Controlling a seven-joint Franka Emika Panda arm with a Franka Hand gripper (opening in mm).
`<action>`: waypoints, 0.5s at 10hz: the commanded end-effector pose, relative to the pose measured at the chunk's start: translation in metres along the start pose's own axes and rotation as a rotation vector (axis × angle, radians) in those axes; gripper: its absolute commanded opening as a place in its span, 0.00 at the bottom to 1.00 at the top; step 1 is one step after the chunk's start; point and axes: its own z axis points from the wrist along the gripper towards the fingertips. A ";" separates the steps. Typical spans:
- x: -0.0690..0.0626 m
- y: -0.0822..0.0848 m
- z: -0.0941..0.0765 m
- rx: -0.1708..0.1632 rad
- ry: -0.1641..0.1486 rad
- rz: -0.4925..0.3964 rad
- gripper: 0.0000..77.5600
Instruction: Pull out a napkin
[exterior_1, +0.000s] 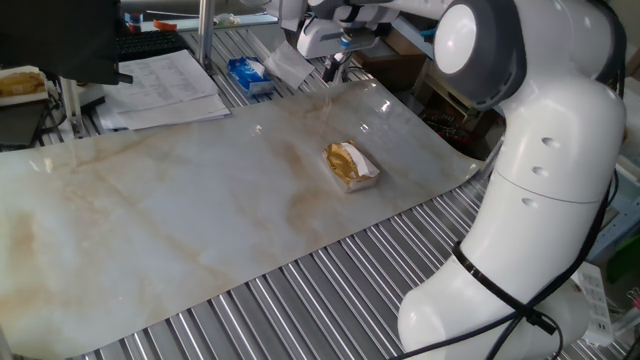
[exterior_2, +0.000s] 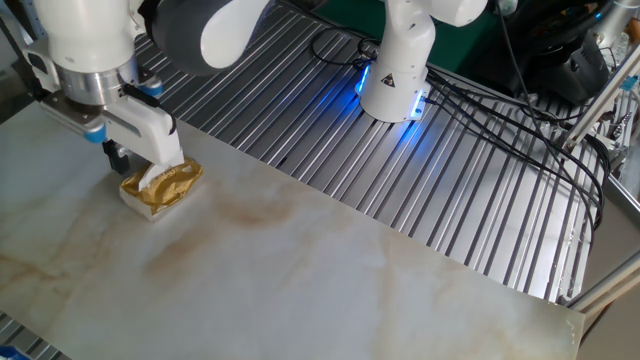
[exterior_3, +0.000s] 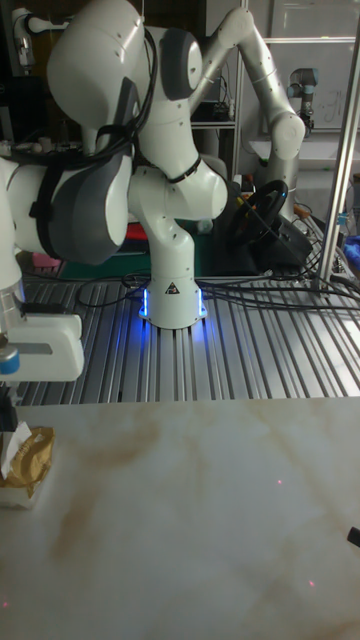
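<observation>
Claw above gold pack near mat corner

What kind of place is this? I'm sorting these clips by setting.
Most likely a robotics lab. A second arm stands on a slatted metal bench with loose cables, a marble-look sheet is laid over the slats as a work surface, and printed papers sit nearby.

Printed paper sheets and a small blue packet lie beyond the marble-patterned mat.
</observation>
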 end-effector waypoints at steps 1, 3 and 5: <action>0.016 -0.002 0.003 -0.001 -0.012 0.013 0.00; 0.025 -0.010 0.015 -0.005 -0.033 0.006 0.00; 0.031 -0.019 0.021 -0.008 -0.040 -0.007 0.00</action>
